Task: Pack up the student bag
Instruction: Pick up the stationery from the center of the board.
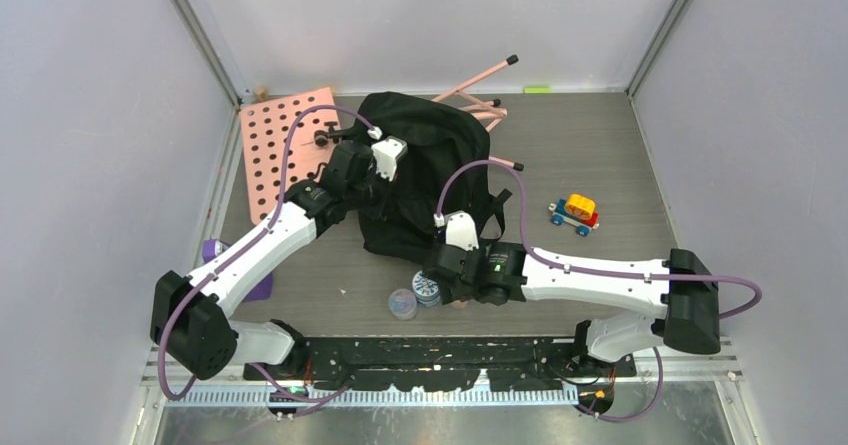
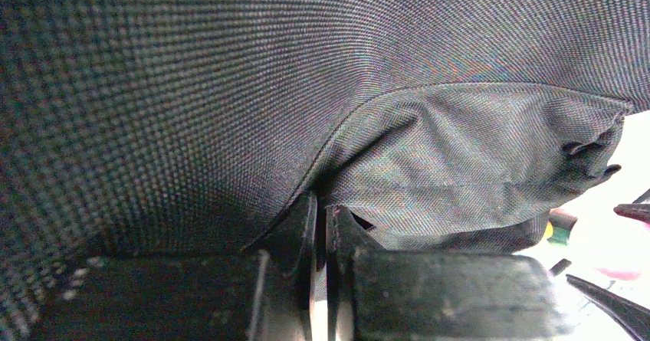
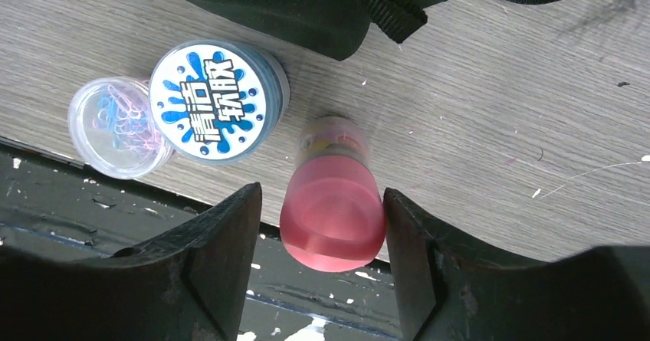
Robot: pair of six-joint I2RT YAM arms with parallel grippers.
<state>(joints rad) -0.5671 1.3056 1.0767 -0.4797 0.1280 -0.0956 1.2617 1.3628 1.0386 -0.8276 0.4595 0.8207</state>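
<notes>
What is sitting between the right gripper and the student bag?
In the right wrist view, a pink-capped tube sits within the open right gripper; beyond it, only bare wooden table up to the student bag.

Pink pegboard (image 1: 283,153); toy car (image 1: 575,213); paper-clip jar (image 3: 115,126); pink tube (image 3: 332,211)

Recorded the student bag (image 1: 425,165) as black, fine-woven; the pegboard (image 1: 262,165) pink, dotted with dark holes; the rods (image 1: 480,76) pink, tipped black. Noted a toy car (image 1: 575,212) in yellow, red and blue, a tub lid (image 3: 213,100) white with a blue splash pattern, a clear jar (image 3: 115,126) of pink and blue clips. Marked the tube (image 3: 331,207) pink and the table (image 3: 498,111) grey wood-grain.
</notes>
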